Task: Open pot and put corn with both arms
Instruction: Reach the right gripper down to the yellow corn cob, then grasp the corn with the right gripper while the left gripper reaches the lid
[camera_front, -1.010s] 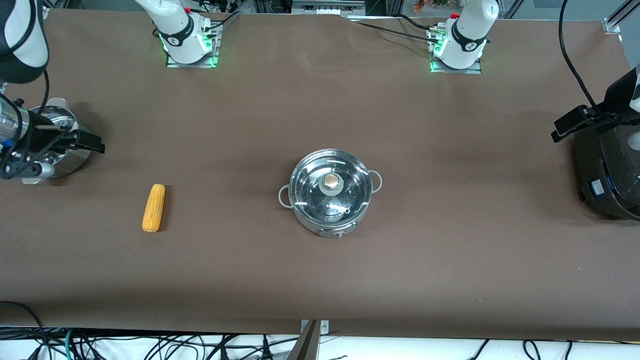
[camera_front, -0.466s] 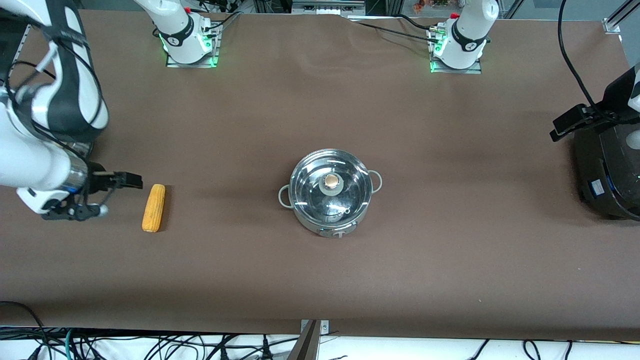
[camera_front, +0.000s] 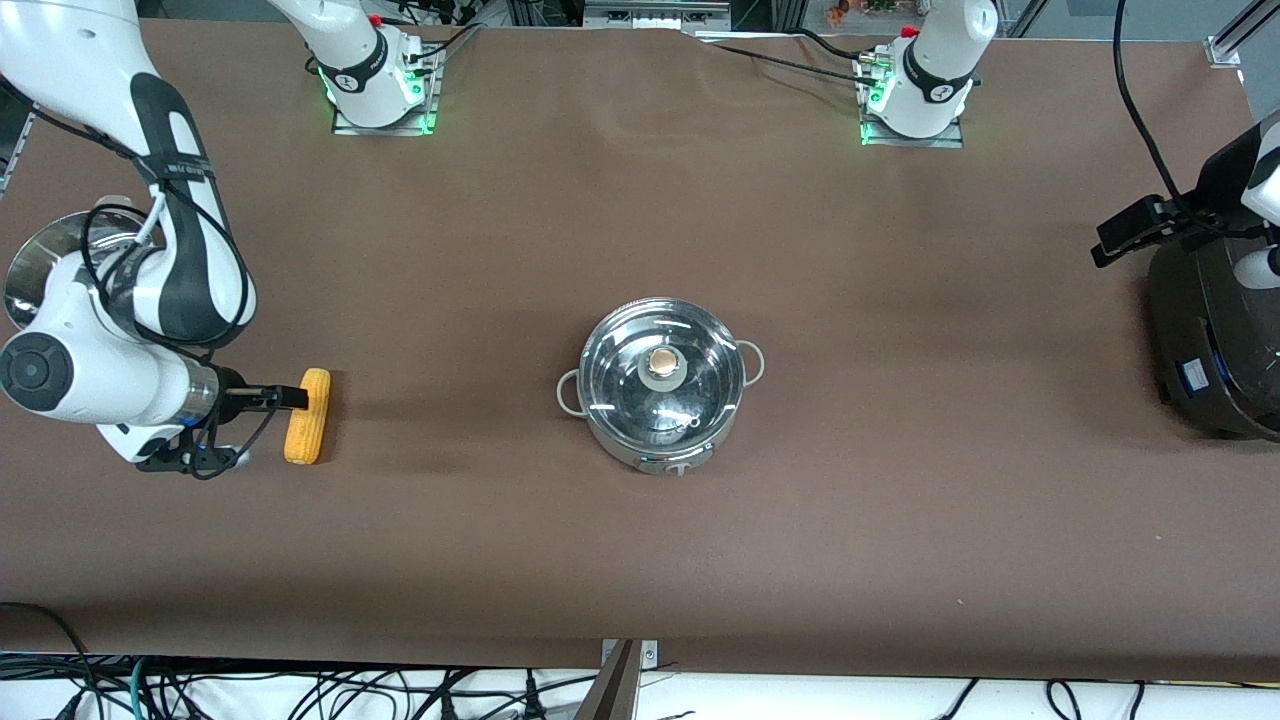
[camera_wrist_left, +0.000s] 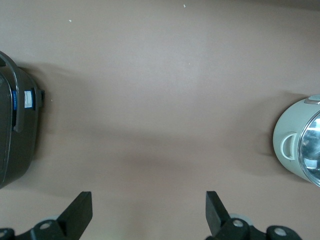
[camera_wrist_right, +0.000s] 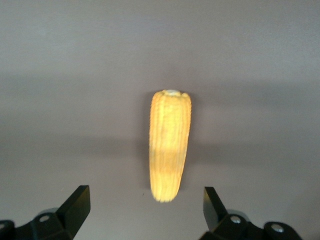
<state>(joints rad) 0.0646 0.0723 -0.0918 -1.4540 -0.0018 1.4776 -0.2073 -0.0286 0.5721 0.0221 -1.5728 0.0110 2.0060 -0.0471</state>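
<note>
1. Brown table cover (camera_front: 640, 560), faintly creased; loose cables hang along the edge nearest the front camera. Both arm bases show green lights at the top edge.
2. The pot (camera_front: 660, 385) sits mid-table, glass lid on, with a tan lid knob (camera_front: 662, 361). The corn (camera_front: 307, 416) lies flat on the cover, well apart from the pot toward the right arm's end, at about 9 o'clock from the pot in the front view.
3. The right gripper (camera_front: 290, 399) is over the corn's upper end; in the front view the fingers read only as one dark bar. The right wrist view shows the jaws spread wide, fingertips (camera_wrist_right: 75, 205) on either side of the corn (camera_wrist_right: 169, 145), not touching it.
4. The left gripper (camera_front: 1125, 238) hangs over bare table beside a black cooker (camera_front: 1215, 340) at the left arm's end. The left wrist view shows its jaws spread, with a pot handle (camera_wrist_left: 288, 145) at the frame edge.
5. A shiny steel vessel (camera_front: 40, 262) stands at about 10 o'clock from the corn, mostly hidden by the right arm; its contents cannot be made out. The cooker is cut off by the frame edge.
</note>
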